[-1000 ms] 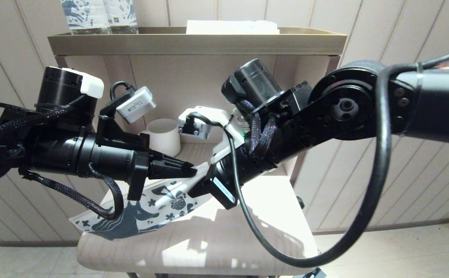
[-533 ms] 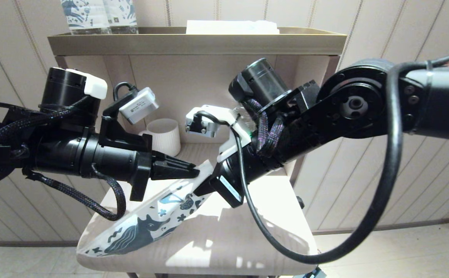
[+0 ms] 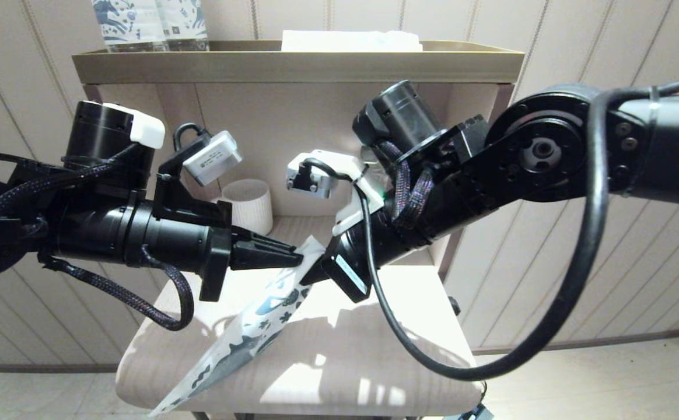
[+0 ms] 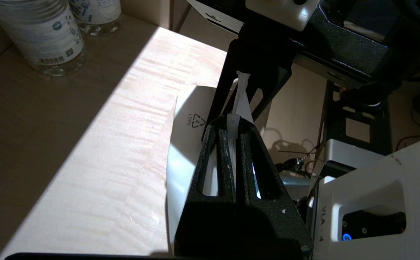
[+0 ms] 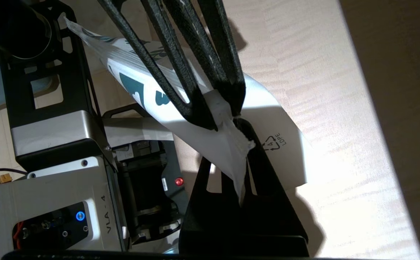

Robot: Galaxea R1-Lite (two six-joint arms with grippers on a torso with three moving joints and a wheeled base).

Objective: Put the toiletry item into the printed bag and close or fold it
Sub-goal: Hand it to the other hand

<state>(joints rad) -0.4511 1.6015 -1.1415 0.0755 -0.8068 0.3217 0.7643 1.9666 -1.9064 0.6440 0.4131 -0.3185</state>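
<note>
The printed bag (image 3: 258,326) hangs steeply from both grippers, its lower end dropping past the seat's front left edge. My left gripper (image 3: 293,256) is shut on the bag's top edge, and in the left wrist view (image 4: 232,124) the white film is pinched between its fingers. My right gripper (image 3: 311,273) meets it tip to tip. It is shut on the crumpled corner of the bag (image 5: 181,119), seen in the right wrist view (image 5: 237,122). The bag's plain white back carries an LDPE mark (image 4: 193,121). The toothbrush is not in view.
A pale wooden seat-like surface (image 3: 374,350) lies under the grippers. A white ribbed cup (image 3: 250,204) stands in the recess behind. Two horse-print bottles (image 3: 147,23) and a flat white packet (image 3: 351,41) sit on the gold shelf (image 3: 298,64). Two further bottles (image 4: 40,36) stand nearby.
The bag's free end has swung down from lying out to the left to hanging steeply. My right gripper shifted slightly right and my left stayed in place, both still holding the bag's top.
</note>
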